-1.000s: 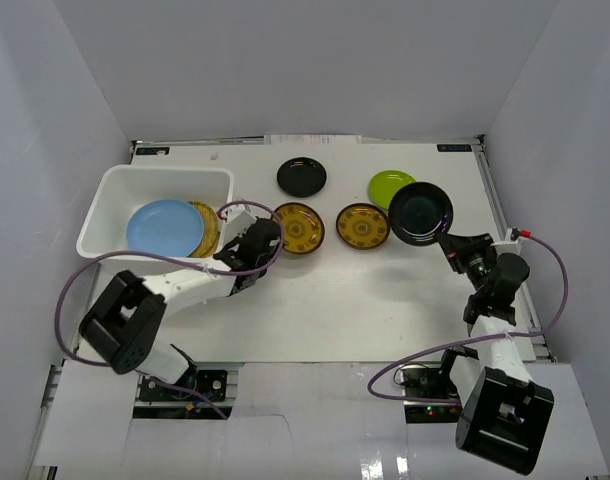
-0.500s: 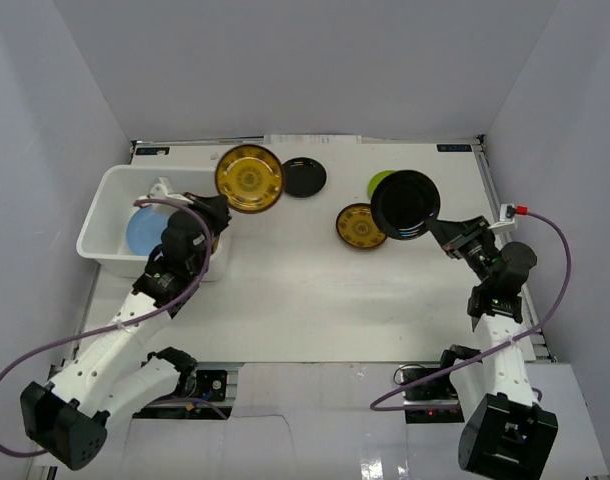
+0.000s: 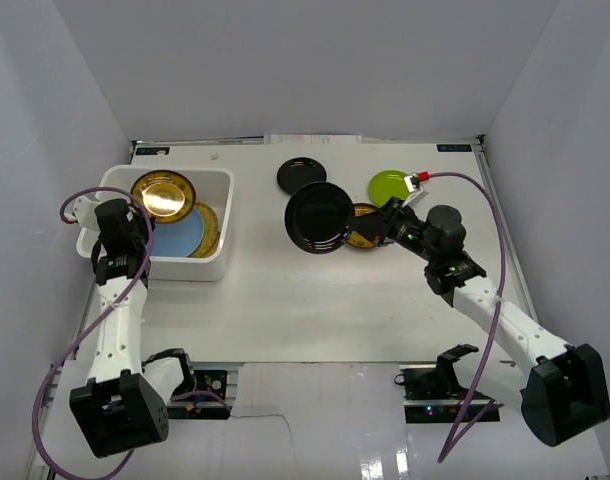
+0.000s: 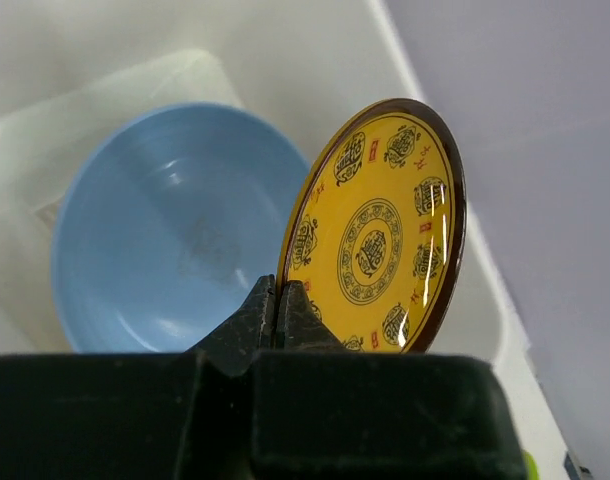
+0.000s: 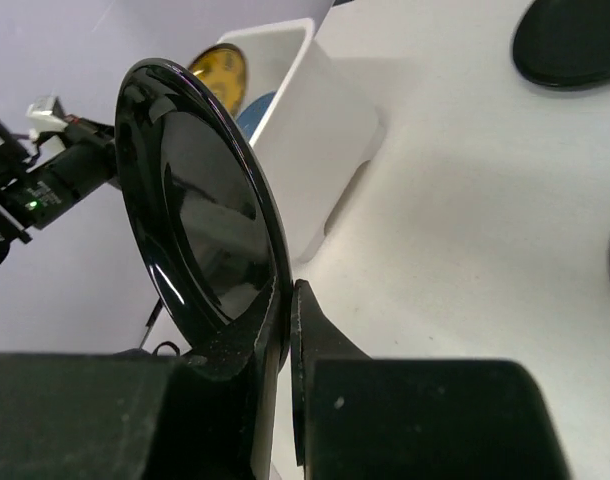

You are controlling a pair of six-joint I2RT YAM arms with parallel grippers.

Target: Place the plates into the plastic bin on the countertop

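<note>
Left wrist: left claw [image 4: 277, 300] pinches yellow plate [image 4: 375, 240] over bin [image 4: 275, 80]; right claw [image 5: 288, 300] pinches black plate [image 5: 200, 220]; rim-only grips may slip.

No writing can be read: the yellow-brown patterned plate [image 4: 375, 240] bears seal-like emblems too stylised to make out, and the dark stickers [image 3: 153, 151] at the countertop's [image 3: 315, 300] far corners are too small.

A pale grey back wall [image 3: 305, 70] stands at 12 o'clock, side walls [image 3: 35, 200] at 9 and 3. At 6 o'clock a glossy white panel [image 3: 385, 455] shows glare.
</note>
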